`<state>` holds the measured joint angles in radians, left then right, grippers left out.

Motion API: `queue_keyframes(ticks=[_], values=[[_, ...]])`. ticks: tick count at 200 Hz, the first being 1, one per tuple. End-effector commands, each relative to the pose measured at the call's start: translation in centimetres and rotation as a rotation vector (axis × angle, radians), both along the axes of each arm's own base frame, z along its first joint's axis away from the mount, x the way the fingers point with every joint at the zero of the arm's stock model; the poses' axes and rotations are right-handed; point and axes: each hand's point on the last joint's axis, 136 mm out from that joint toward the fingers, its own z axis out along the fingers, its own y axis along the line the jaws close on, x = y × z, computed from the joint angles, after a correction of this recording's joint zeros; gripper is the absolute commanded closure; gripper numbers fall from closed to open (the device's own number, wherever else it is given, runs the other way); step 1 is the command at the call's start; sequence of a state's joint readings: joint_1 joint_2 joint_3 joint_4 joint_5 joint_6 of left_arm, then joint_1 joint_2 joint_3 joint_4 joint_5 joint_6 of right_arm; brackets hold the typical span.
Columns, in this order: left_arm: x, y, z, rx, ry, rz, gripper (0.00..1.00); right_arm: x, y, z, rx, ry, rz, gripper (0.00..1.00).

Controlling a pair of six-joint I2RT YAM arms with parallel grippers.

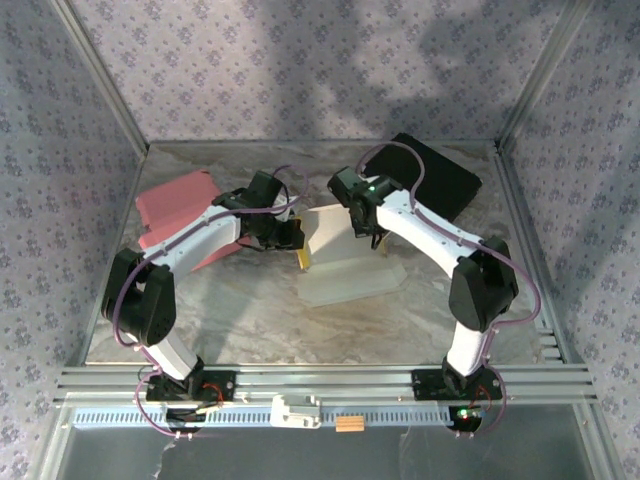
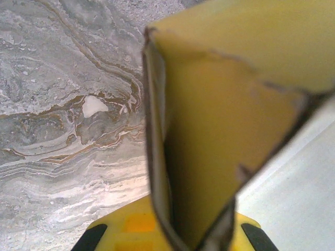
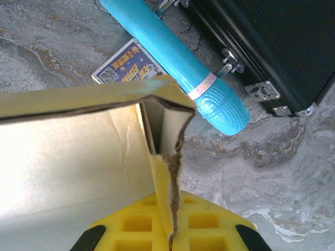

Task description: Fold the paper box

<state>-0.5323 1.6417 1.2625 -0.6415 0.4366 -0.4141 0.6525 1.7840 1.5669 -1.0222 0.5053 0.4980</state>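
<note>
Nearest, the paper box (image 1: 345,270) lays a flat panel on the marble table (image 1: 250,320), mid-table. Its long axis runs left to right, with the right end angled slightly away and the walls raised behind the panel. The left gripper (image 1: 297,240) is clamped tight on the upright left wall. The right gripper (image 1: 365,238) is pinched closed on the far corner flap. Beyond lie a printed card (image 3: 125,65), a blue cylinder (image 3: 178,57) and a black case (image 3: 282,47).
</note>
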Motion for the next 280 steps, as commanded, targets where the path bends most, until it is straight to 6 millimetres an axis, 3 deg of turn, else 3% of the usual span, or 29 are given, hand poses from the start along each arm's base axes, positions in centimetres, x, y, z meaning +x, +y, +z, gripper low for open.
queue_keyframes(ticks=[1, 88, 121, 139, 208, 236, 280], values=[[0.5, -0.5, 2.0, -0.046, -0.032, 0.008, 1.00, -0.5, -0.6, 0.1, 0.021, 0.014, -0.001, 0.98], [0.4, -0.4, 2.2, -0.053, -0.034, 0.015, 1.00, -1.0, -1.3, -0.8, 0.040, 0.026, -0.017, 0.79], [0.4, -0.5, 2.2, -0.054, -0.036, 0.016, 1.00, -1.3, -1.3, -1.4, 0.028, 0.039, -0.027, 0.80], [0.5, -0.4, 2.2, -0.052, -0.034, 0.020, 1.00, -1.4, -1.4, -1.6, -0.001, 0.037, -0.034, 1.00], [0.4, 0.3, 1.7, -0.003, -0.025, 0.070, 1.00, -2.6, -3.3, -0.5, -0.271, -0.026, -0.173, 1.00], [0.4, 0.3, 1.7, -0.002, -0.022, 0.091, 1.00, -2.7, -3.1, 0.0, -0.355, -0.037, -0.188, 1.00], [0.4, 0.1, 1.7, -0.007, -0.020, 0.084, 1.00, -2.3, -0.6, -0.5, -0.128, -0.019, -0.134, 1.00]])
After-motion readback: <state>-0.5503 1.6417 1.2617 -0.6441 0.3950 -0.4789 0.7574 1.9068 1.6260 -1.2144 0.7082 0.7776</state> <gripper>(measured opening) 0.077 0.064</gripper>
